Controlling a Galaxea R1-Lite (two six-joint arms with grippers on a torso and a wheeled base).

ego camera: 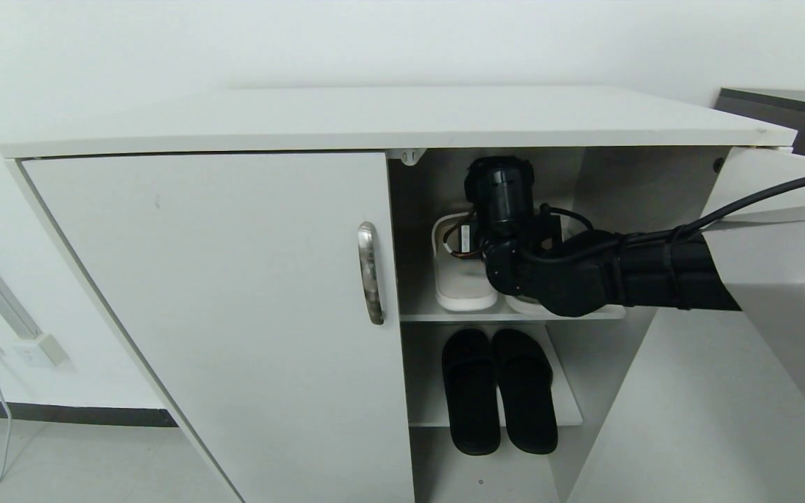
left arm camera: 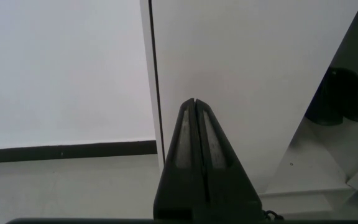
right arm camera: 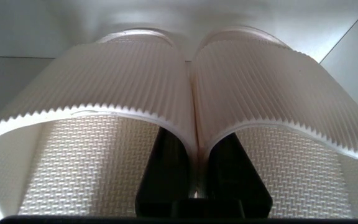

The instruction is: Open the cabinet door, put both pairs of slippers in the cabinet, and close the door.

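Two white slippers (right arm camera: 129, 81) pinched by right hand (right arm camera: 196, 171) on upper shelf (ego camera: 584, 312) | left hand (left arm camera: 194, 107) clenched | black slippers (ego camera: 500, 391) below

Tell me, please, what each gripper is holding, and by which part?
The right gripper holds the white slippers, one jaw inside each, pinching their adjoining straps together. The left gripper is shut and holds nothing.

Head view down onto cabinet (ego camera: 402, 119) front, right wrist view close against its white slippers (right arm camera: 129, 81), left wrist view facing its closed door (left arm camera: 241, 74).
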